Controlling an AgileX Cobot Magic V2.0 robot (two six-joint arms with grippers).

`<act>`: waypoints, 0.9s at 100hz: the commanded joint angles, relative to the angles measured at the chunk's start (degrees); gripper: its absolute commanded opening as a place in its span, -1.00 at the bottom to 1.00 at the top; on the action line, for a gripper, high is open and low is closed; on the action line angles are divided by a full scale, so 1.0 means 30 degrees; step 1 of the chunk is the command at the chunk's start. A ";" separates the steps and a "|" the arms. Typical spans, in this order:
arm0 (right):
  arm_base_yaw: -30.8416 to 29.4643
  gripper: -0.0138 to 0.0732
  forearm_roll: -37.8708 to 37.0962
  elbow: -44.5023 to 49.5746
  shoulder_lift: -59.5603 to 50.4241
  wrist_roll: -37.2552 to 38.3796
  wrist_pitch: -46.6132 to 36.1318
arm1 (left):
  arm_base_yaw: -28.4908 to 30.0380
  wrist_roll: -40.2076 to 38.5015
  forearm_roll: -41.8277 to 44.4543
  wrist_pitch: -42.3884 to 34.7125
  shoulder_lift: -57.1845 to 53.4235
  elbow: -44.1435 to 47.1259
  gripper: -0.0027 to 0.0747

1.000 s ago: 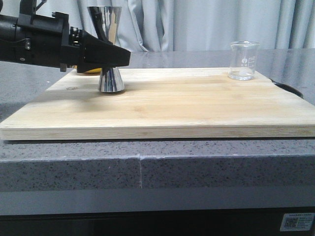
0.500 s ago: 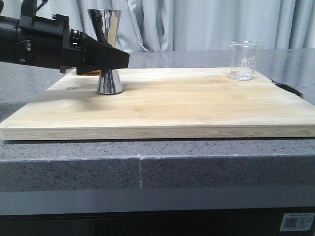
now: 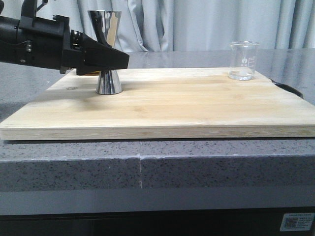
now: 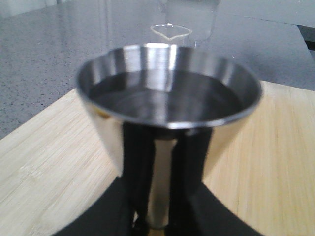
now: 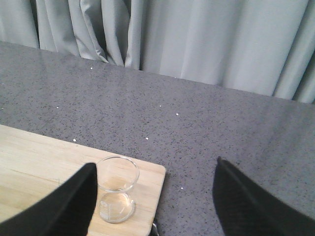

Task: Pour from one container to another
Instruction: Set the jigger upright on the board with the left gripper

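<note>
The steel jigger (image 3: 105,29) stands upright at the board's far left, its base at or just above the wood. My left gripper (image 3: 110,59) reaches in from the left and is shut on its narrow waist. In the left wrist view the jigger's cup (image 4: 167,98) fills the frame, with a black finger (image 4: 142,172) pressed on each side of the stem. The clear glass beaker (image 3: 243,60) stands upright on the board's far right corner. My right gripper (image 5: 155,164) hovers open above and beside the beaker (image 5: 116,189), not touching it. This gripper is out of the front view.
The light wooden board (image 3: 162,105) lies on a grey speckled counter (image 3: 147,167), with grey curtains behind. A bit of something yellow (image 3: 91,73) shows behind the left gripper. A dark object (image 3: 291,89) pokes out at the board's right edge.
The left gripper and the jigger have shifted slightly to the left, and the jigger's rim sits a little lower. The beaker has not moved.
</note>
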 commanded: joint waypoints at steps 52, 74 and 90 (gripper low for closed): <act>-0.0065 0.35 0.0029 -0.0478 -0.0443 0.0043 -0.1372 | 0.0049 0.0020 -0.1644 0.1356 -0.0345 -0.0561 -0.98; -0.0065 0.35 0.0029 -0.0478 -0.0443 0.0043 -0.1480 | 0.0049 0.0020 -0.1644 0.1356 -0.0345 -0.0561 -0.98; -0.0065 0.35 0.0029 -0.0478 -0.0443 0.0043 -0.1518 | 0.0049 0.0020 -0.1644 0.1356 -0.0345 -0.0561 -0.98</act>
